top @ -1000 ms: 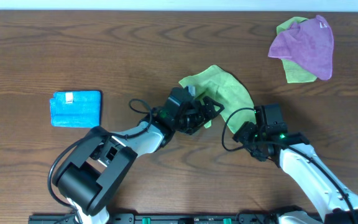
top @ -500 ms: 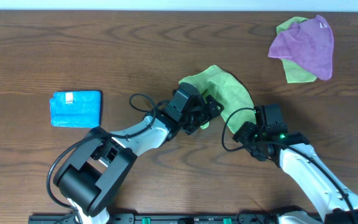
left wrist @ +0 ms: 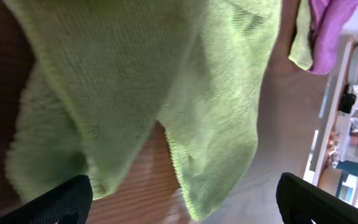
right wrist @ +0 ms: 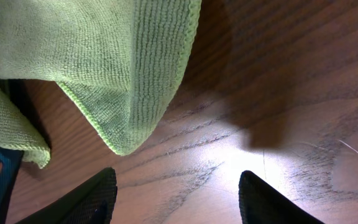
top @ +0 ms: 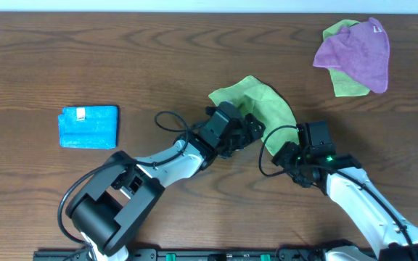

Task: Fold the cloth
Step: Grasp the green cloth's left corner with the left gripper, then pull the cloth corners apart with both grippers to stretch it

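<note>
Just right of centre on the table [top: 122, 58], the green cloth [top: 267, 105] lies rumpled, its layers draped over one another. Well to its left sits a blue cloth [top: 89, 127], folded square, with a small white tag [top: 80, 113] on top that is too small to read. Far to the green cloth's right, a purple cloth [top: 358, 51] covers most of a second green cloth [top: 347, 83]; a pale mark near the purple one's top corner is unreadable.

The left gripper [left wrist: 185, 202] is at the green cloth's lower left edge, fingers spread wide, nothing pinched. The cloth fills its wrist view and runs off the top. The right gripper [right wrist: 173, 205] hovers at the cloth's lower right, fingers apart over bare wood, a cloth corner just ahead. From overhead, the left wrist hides part of the cloth's left edge.
</note>
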`<state>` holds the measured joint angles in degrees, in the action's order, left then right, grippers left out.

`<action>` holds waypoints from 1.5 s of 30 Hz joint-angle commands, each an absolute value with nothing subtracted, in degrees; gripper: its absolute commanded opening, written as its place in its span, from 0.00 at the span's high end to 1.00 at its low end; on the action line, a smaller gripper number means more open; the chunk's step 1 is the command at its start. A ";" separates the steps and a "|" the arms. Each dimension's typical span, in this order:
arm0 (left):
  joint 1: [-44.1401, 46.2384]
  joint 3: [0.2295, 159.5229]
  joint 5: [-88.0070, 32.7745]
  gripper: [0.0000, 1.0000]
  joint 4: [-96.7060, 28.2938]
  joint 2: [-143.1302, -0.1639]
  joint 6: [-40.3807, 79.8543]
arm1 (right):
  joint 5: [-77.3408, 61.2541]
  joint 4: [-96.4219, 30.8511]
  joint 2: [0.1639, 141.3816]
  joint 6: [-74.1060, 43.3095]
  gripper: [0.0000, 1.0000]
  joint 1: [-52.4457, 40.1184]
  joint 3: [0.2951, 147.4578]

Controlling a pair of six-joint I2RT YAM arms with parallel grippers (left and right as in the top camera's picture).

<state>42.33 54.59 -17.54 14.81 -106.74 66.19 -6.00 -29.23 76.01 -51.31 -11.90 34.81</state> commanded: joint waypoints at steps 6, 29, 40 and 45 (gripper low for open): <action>42.46 55.57 -13.47 0.00 15.27 -107.57 67.35 | -5.85 -29.32 76.18 -50.50 0.37 -11.64 34.59; 40.42 55.59 -20.86 0.95 22.81 -112.60 70.70 | -5.82 -31.29 76.18 -48.56 0.39 -11.64 34.59; 26.65 56.01 -35.97 0.94 19.59 -106.80 63.26 | -7.29 -33.67 75.83 -47.66 0.43 -11.64 34.59; 22.74 56.01 -38.04 0.94 15.00 -103.00 58.81 | -9.98 -33.89 74.67 -47.53 0.43 -11.66 34.59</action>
<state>24.12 54.92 -34.74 16.53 -105.69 63.48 -8.03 -33.71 75.94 -48.53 -11.90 34.76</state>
